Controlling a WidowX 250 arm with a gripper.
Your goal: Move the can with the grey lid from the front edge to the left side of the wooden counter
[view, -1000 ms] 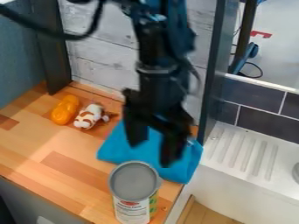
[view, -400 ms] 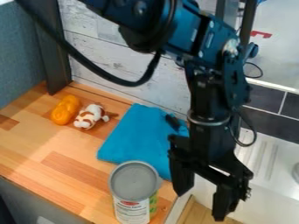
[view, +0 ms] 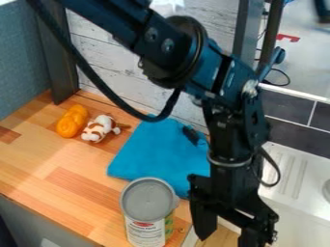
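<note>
The black gripper (view: pixel 226 237) hangs at the lower right, over the counter's right edge beside the sink unit, its two fingers spread apart with nothing visible between them. Just to its left stands an upright can (view: pixel 148 200) with a grey lid. A folded blue cloth (view: pixel 151 152) lies behind the can, partly covered by the arm on its right, with a small dark object (view: pixel 191 135) on it. Farther left are an orange knotted-looking item (view: pixel 72 120) and, touching or close beside it, a brown-and-white plush toy (view: pixel 99 128).
The wooden counter (view: pixel 71 169) ends at a front edge on the lower left. A white sink with a ribbed drainboard (view: pixel 293 169) is at right, below dark tiles (view: pixel 290 106). A dark post (view: pixel 55 53) and a whitewashed plank wall (view: pixel 106 58) stand behind.
From above the blue cloth the gripper has moved right and toward the front, uncovering much of the cloth. Lately it has dropped slightly lower. The can, cloth and toys have stayed put.
</note>
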